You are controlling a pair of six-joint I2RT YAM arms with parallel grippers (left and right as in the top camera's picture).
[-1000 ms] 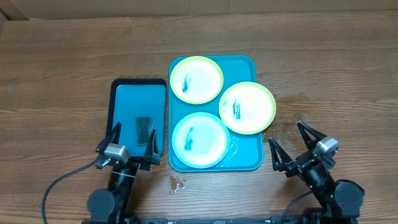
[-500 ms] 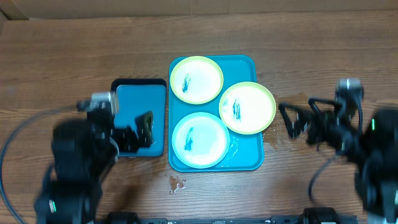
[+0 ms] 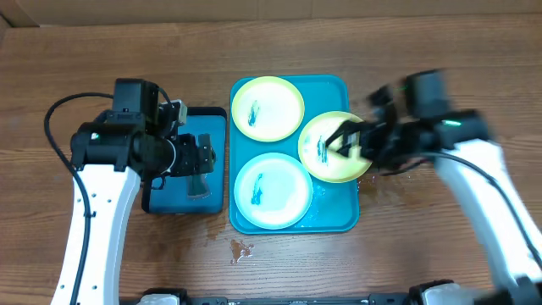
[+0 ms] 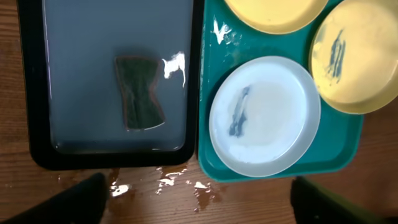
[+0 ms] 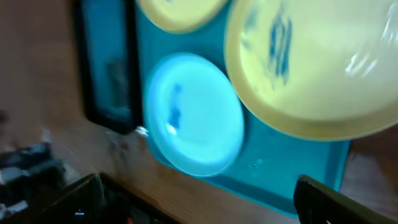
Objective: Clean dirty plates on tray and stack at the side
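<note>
The left jaws stand wide, with nothing between them, and hang over the dark sponge (image 4: 140, 93) that lies flat in the wet black-rimmed tray (image 4: 81, 50). No contact with the sponge is visible. The right jaws are likewise spread wide and empty. They are poised over the right-hand lime-green plate (image 3: 339, 167), and the blur leaves it unclear whether they touch it. A second ago the left jaws already hung over the near end of the small tray, and the right jaws over the wood to the right of the teal tray. The left arm (image 3: 95, 182) has since stayed over the small tray and the right arm (image 3: 474, 182) has moved in over the teal tray (image 3: 339, 216). The plates have not shifted. The other lime-green plate (image 3: 268, 108) sits at the far end of the teal tray and the light blue plate (image 3: 273, 191) at the near end. The right-hand plate overhangs the right rim. All three carry a dark blue smear. Water lies on the wood in front of both trays (image 4: 180, 180). By my judgement the work has only begun: sponge not yet taken, no plate wiped, and no stack started at the side.
</note>
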